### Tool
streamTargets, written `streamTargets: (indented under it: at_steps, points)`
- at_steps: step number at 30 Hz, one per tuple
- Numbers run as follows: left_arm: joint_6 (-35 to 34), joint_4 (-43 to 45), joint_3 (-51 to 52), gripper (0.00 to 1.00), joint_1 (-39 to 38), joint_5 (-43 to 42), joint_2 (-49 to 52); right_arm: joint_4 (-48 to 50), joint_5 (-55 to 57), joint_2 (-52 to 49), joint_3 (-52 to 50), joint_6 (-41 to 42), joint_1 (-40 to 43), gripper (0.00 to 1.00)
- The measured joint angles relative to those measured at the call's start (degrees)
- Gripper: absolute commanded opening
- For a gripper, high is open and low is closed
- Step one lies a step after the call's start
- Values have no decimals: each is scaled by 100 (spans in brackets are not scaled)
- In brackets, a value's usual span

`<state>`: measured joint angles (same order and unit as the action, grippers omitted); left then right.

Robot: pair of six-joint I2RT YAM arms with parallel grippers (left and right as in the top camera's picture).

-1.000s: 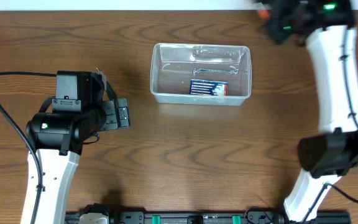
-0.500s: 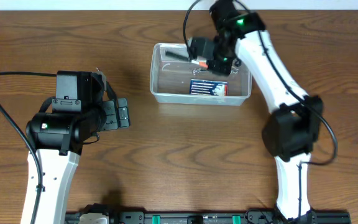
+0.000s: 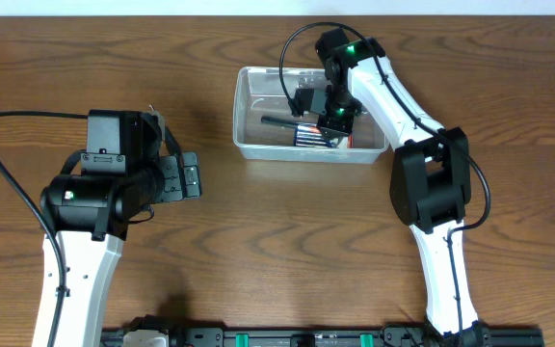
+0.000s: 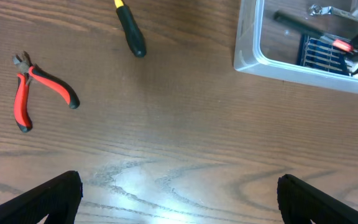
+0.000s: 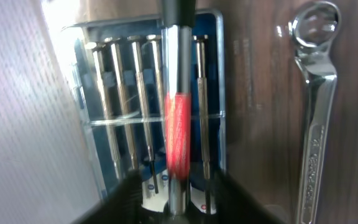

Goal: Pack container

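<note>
The left claw (image 4: 179, 202) hangs high over the brown wooden table (image 4: 166, 137) with its fingers spread wide and nothing between them. Beyond it, a pair of red-handled pliers (image 4: 35, 93) and a black-gripped tool with a yellow shank (image 4: 130, 34) lie loose on the table, well apart from the tub.

Farther back stands the clear rectangular plastic container (image 3: 287, 151), upright and open to the top. Its long axis runs left to right, along the table's far edge.

The right claw (image 3: 333, 118) reaches down inside it, its fingers at a slim tool with a black handle and red collar (image 3: 277, 121). This tool lies roughly along the tub's length, with its handle pointing toward the left wall. It sits over a flat blue case of small bits (image 5: 207, 81), with a silver wrench (image 5: 316, 124) beside it on the floor.

The step in hand looks like placing this tool. Whether it already rests on the case is unclear, so the next move probably calls for whatever lowering and releasing remain, then lifting straight out.
</note>
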<state>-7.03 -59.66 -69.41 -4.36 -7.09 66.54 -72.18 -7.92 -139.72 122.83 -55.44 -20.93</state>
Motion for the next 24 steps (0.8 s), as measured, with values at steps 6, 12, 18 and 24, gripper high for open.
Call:
streamTargets:
  at_steps: [6, 12, 18, 24]
  points:
    - [0, -13, 0, 98, 0, 0, 0, 11, 120, 0, 0, 55, 0, 50]
    - [2, -15, 0, 98, 0, 0, 0, 20, 247, 315, 160, 212, 2, 56]
    - [90, -396, -90, 98, 0, 4, 0, 538, 245, 1906, 656, 966, 146, 85]
    - [-103, -501, -1099, 99, 96, 461, 170, 706, 48, 3650, 1062, 2658, 1521, 99]
